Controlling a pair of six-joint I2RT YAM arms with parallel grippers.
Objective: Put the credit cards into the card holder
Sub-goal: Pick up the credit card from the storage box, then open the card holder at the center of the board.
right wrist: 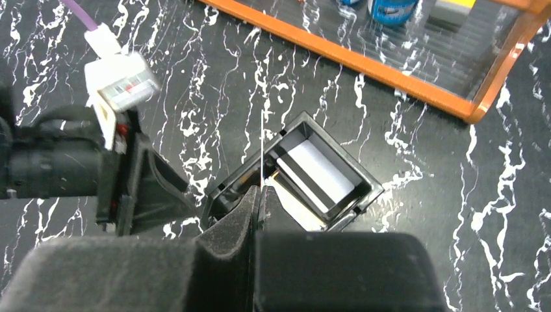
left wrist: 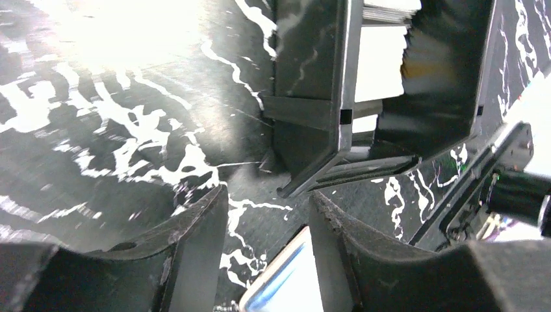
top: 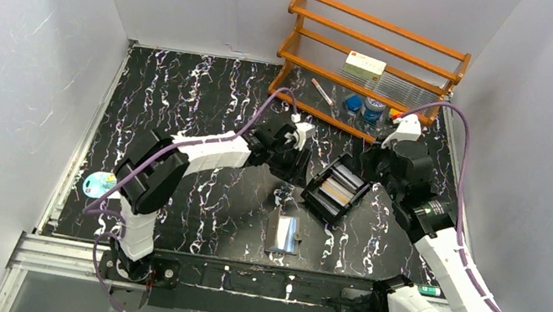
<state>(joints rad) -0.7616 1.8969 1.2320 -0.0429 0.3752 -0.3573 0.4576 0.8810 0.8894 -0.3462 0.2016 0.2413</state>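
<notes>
black marbled desk (top: 180,106) with grey walls on three sides, and an orange wooden rack (top: 375,54) at the back edge. from my seat, the card holder (top: 283,233) lies opened flat near the front middle of the desk, shiny sleeves up. just behind it and to the right sits a black tray (top: 316,195), turned at an angle, with the credit cards (top: 340,188) stacked inside it. my left hand (left wrist: 268,195) hangs low between holder and tray with its fingers (left wrist: 195,240) spread apart and bare desk showing between them. a shiny pale edge shows low in that gap, though i cannot tell if it is a card or a sleeve. my right hand (right wrist: 258,192) is held high above the tray, fingers pressed together. a thin pale line rises from the tips, and i cannot tell what it is.
</notes>
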